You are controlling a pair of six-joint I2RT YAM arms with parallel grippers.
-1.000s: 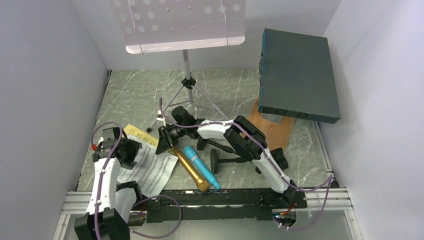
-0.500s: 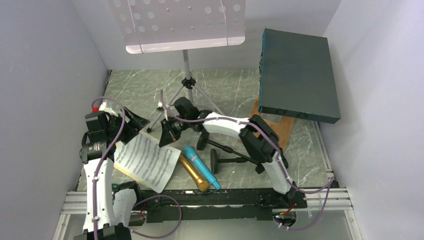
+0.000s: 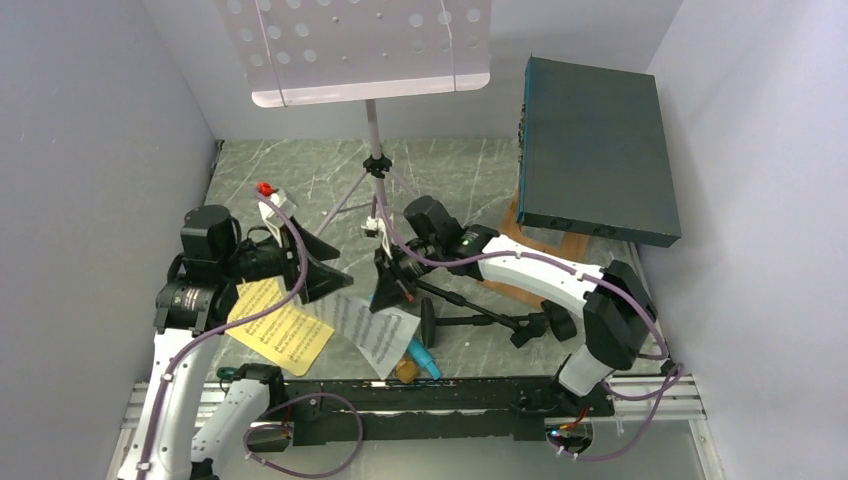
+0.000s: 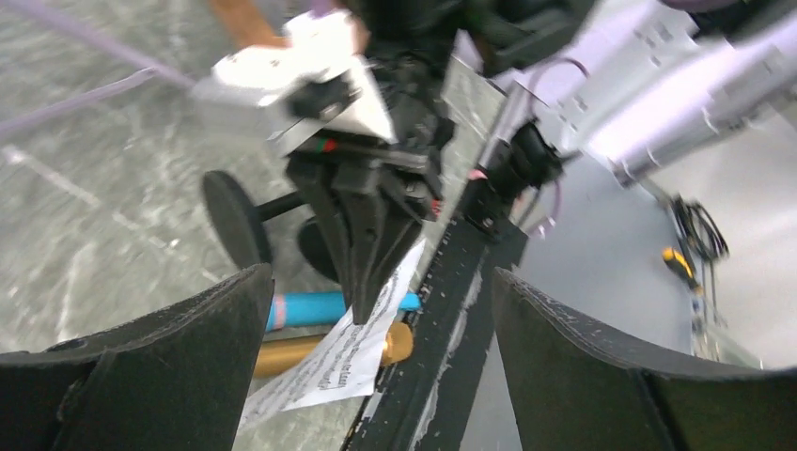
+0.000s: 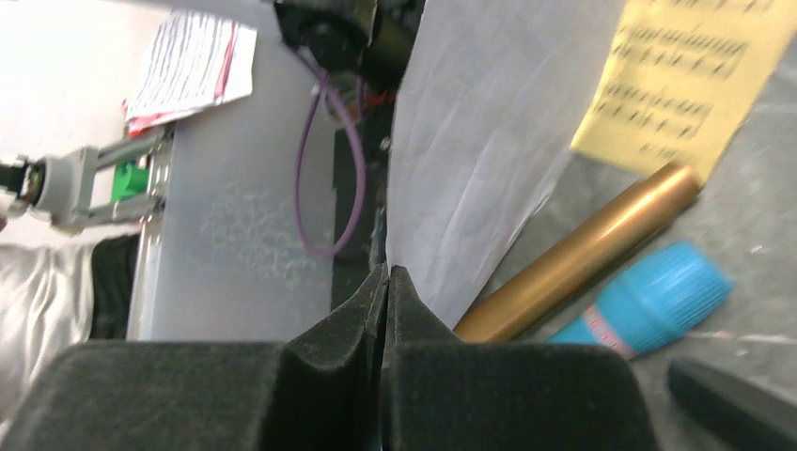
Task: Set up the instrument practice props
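Observation:
My right gripper [image 3: 388, 298] is shut on the top edge of the white sheet-music page [image 3: 378, 338] and holds it tilted off the table; the right wrist view shows the pinched page [image 5: 470, 160]. The page covers most of the gold microphone [image 3: 406, 370] and the blue microphone [image 3: 427, 360]. The yellow page [image 3: 278, 330] lies flat at the front left. My left gripper [image 3: 335, 275] is open and empty, just left of the right gripper. The pale perforated music desk [image 3: 360, 45] stands on its tripod [image 3: 375, 165] at the back. Two black round-based mic holders [image 3: 428, 320] [image 3: 545, 325] lie on the table.
A large dark teal box [image 3: 595, 150] leans on a brown wooden board [image 3: 545, 255] at the back right. A black rail [image 3: 450, 392] runs along the near edge. Grey walls close in left, right and behind.
My right gripper has lifted the white page and carried it right, off the yellow page. My left gripper has swung up and right toward the middle, staying open.

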